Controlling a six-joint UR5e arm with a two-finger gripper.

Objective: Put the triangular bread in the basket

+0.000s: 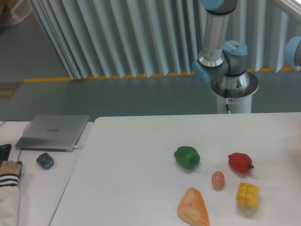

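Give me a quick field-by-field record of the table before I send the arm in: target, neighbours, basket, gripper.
target: triangular bread, flat on the white table, near front edge
nearest neighbour: small tan egg, up and right of it, not touching
other items: green pepper, red pepper, yellow piece of corn
basket: not in view
gripper: not in view; only the arm's base and lower links show
off-table: closed laptop, mouse
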